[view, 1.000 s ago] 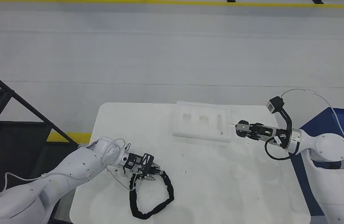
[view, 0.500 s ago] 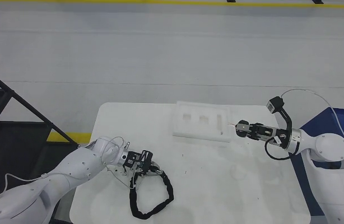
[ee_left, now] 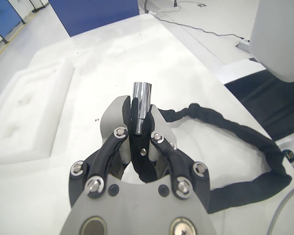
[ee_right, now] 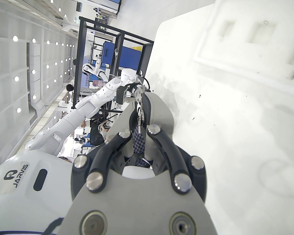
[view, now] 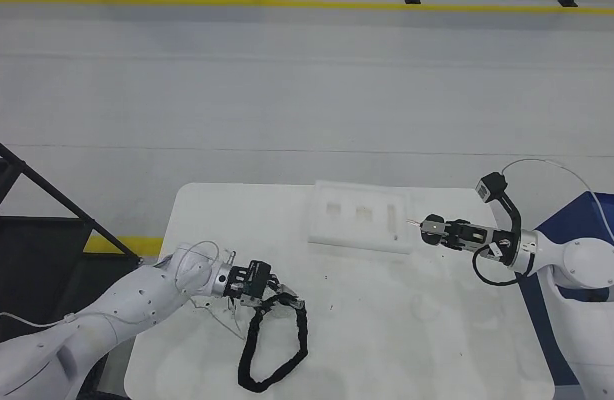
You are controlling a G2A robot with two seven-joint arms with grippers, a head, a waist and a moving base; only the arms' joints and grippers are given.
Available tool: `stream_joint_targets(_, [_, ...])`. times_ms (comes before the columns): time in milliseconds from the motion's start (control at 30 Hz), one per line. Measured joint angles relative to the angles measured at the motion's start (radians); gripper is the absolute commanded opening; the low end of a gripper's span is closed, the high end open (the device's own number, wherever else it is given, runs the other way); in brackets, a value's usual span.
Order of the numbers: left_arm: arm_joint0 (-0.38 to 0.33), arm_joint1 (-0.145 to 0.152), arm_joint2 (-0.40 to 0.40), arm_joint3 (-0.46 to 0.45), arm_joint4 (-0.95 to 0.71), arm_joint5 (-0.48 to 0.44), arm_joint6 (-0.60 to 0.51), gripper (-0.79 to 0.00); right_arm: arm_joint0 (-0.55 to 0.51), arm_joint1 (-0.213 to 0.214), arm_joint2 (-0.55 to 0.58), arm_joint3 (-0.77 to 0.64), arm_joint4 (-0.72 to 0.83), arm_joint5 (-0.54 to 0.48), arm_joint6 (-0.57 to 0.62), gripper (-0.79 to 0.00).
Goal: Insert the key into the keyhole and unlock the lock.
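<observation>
**A:** Two pieces in play, and they're well apart. The lock [ee_left: 142, 99], a polished chrome cylinder on a long chain [ee_left: 235, 128] sleeved in black fabric, is at the near left of the white table [view: 417, 330]. The left gripper [ee_left: 138, 110] has its jaws clamped on the cylinder, whose free end pokes out past the fingertips.

**B:** And the key?

**A:** The small silver metal key [ee_right: 140, 114] is pinched in the right gripper [ee_right: 139, 106], jaws closed on it. It hangs over the table's right side, just beside the corner of the white moulded foam tray [view: 357, 215], with its thin tip aimed across at the lock.

**B:** What's moved in the last second?

**A:** The left arm has slid a touch toward the middle of the table. It has dragged the chain along, so the loop is pulled narrower and its near end sits further in. The right arm hasn't budged.

**B:** So where does that leave us?

**A:** My read is that the lock is being carried across to meet a waiting key, and insertion hasn't begun. I can't make out the keyhole itself. The gap needs closing, then the key tip lining up with the end of the cylinder.
</observation>
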Motion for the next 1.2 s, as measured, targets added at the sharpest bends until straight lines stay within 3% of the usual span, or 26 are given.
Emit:
stream_joint_targets(300, [-0.064, 0.084, -0.042, -0.200, -0.123, -0.057, -0.057, -0.785, -0.034, 0.010, 0.002, -0.091, -0.055, 0.062, -0.011, -0.785])
stream_joint_targets(500, [-0.094, 0.107, -0.090, -0.292, -0.181, -0.092, -0.092, -0.785, -0.079, 0.024, 0.028, -0.234, -0.096, 0.125, 0.023, -0.785])
stream_joint_targets(667, [-0.121, 0.099, -0.121, -0.335, -0.187, -0.123, -0.126, -0.785, -0.109, 0.034, 0.048, -0.337, -0.097, 0.169, 0.065, -0.785])
stream_joint_targets(900, [-0.156, 0.059, -0.144, -0.355, -0.191, -0.125, -0.216, -0.785, -0.087, 0.045, 0.041, -0.371, -0.036, 0.233, 0.162, -0.785])
stream_joint_targets(1000, [-0.164, 0.042, -0.145, -0.346, -0.207, -0.127, -0.244, -0.785, -0.077, 0.048, 0.034, -0.368, -0.040, 0.234, 0.157, -0.785])
stream_joint_targets(1200, [-0.164, 0.042, -0.144, -0.346, -0.207, -0.128, -0.243, -0.785, -0.065, 0.047, 0.020, -0.360, -0.004, 0.184, 0.144, -0.785])
